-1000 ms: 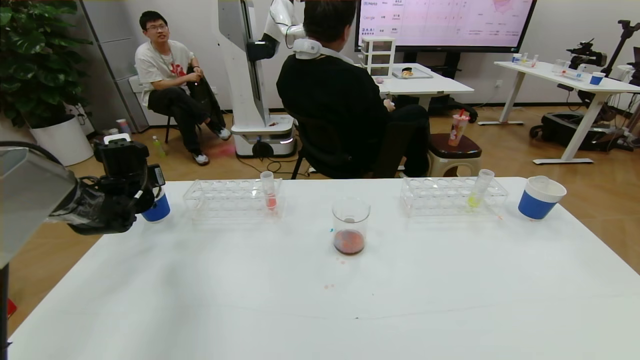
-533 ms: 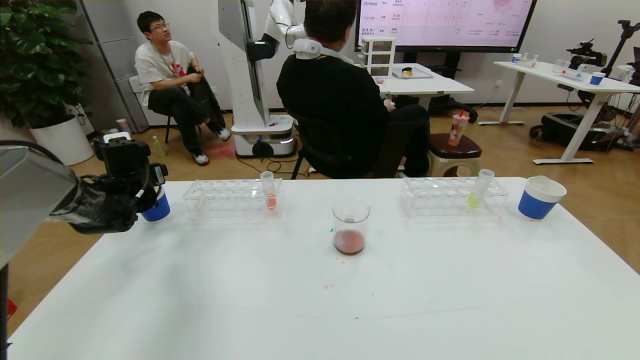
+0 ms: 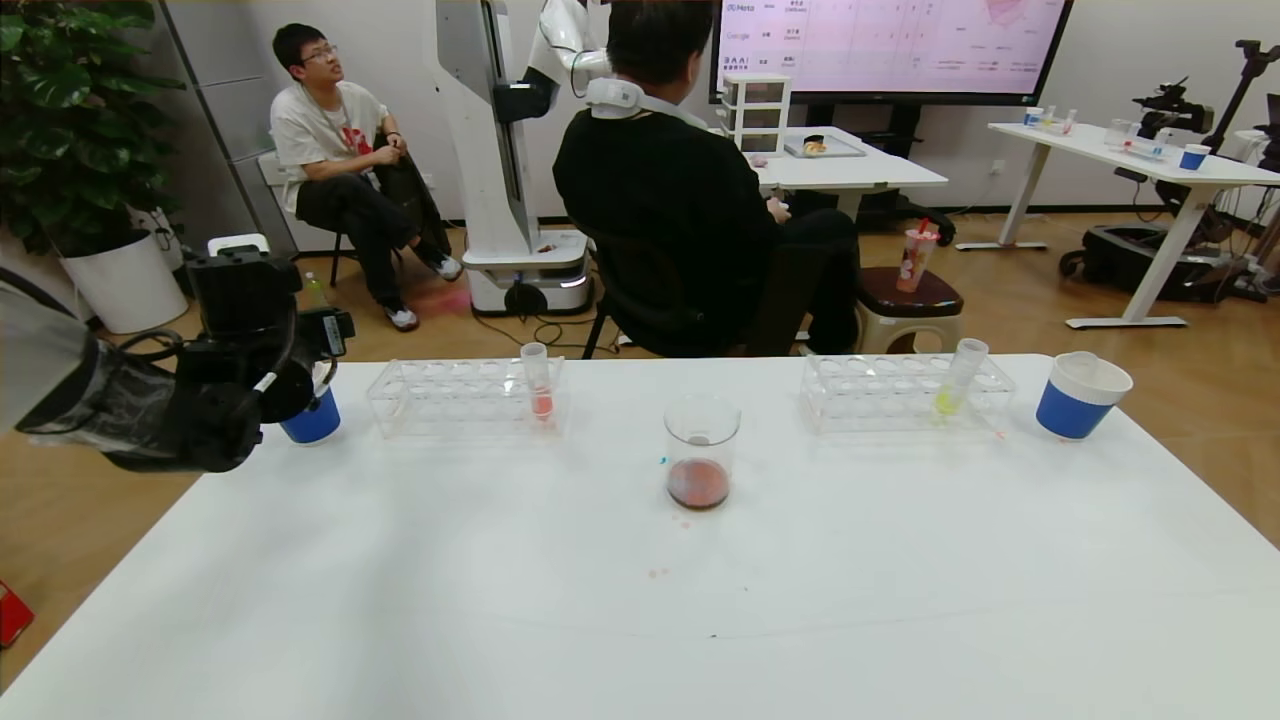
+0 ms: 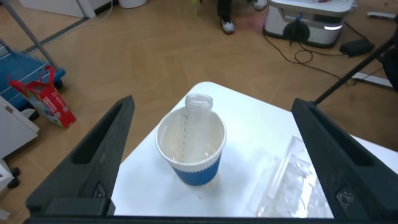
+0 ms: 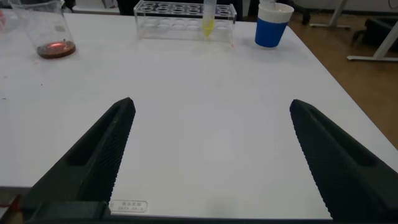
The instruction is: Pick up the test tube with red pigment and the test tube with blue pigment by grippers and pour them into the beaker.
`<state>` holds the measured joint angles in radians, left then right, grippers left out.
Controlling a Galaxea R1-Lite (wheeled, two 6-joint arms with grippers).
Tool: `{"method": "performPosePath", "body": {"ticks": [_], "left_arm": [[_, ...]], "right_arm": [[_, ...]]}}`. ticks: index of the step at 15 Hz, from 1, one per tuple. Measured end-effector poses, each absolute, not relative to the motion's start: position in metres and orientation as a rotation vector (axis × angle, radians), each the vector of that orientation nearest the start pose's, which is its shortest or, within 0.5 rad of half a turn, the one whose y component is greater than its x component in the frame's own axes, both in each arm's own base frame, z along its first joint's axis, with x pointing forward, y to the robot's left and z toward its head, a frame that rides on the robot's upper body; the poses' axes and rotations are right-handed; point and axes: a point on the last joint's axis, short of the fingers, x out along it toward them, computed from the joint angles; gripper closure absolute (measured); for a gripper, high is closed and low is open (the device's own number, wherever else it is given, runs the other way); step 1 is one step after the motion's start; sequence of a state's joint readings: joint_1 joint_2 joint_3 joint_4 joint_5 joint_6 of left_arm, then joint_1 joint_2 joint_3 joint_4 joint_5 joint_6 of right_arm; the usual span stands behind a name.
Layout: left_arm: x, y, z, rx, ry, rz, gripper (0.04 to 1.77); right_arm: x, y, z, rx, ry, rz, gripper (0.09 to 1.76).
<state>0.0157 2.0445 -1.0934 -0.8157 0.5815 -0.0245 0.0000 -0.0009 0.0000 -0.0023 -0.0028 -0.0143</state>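
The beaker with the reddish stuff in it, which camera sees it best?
The head view: the beaker stands whole, mid-table, showing its reddish-brown liquid. The right wrist view catches it only at the picture's corner. The left wrist view misses it.

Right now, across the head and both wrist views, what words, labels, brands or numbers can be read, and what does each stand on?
"Meta": top left of the large wall screen behind the white table; just legible.
"Google": on the same screen, lower down; faint.
The screen's other rows: too small to read.
Small white label at the table's edge, right wrist view: print too small.
Red printed bag on the floor, left wrist view: blurred.
Seated man's shirt: red print, unreadable.
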Motion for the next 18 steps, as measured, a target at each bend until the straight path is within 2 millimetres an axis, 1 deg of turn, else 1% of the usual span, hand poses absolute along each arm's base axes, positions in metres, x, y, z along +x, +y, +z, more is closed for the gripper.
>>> {"method": "performPosePath", "body": {"ticks": [3,5,6,8,13,16,18], "left_arm": [[0.367,-0.007,0.155,0.023,0.156,0.520,0.06],[0.348,-0.021,0.160,0.018,0.125,0.476,0.06],[0.340,-0.025,0.164,0.016,0.107,0.464,0.06],[0.327,-0.027,0.172,0.013,0.086,0.452,0.06],[0.298,-0.028,0.202,0.006,0.006,0.404,0.06],[0.267,-0.026,0.209,0.014,-0.008,0.319,0.06],[0.241,-0.023,0.208,0.013,-0.008,0.257,0.06]], "right_arm": [[-0.023,0.000,0.076,-0.015,-0.003,-0.003,0.11],[-0.023,0.000,0.076,-0.015,-0.003,-0.003,0.11],[-0.023,0.000,0.076,-0.014,-0.003,-0.003,0.11],[-0.023,0.000,0.076,-0.015,-0.003,-0.003,0.11],[-0.023,0.000,0.076,-0.014,-0.003,-0.003,0.11],[-0.023,0.000,0.076,-0.014,-0.004,-0.003,0.11],[-0.023,0.000,0.076,-0.015,-0.003,-0.003,0.11]]}}
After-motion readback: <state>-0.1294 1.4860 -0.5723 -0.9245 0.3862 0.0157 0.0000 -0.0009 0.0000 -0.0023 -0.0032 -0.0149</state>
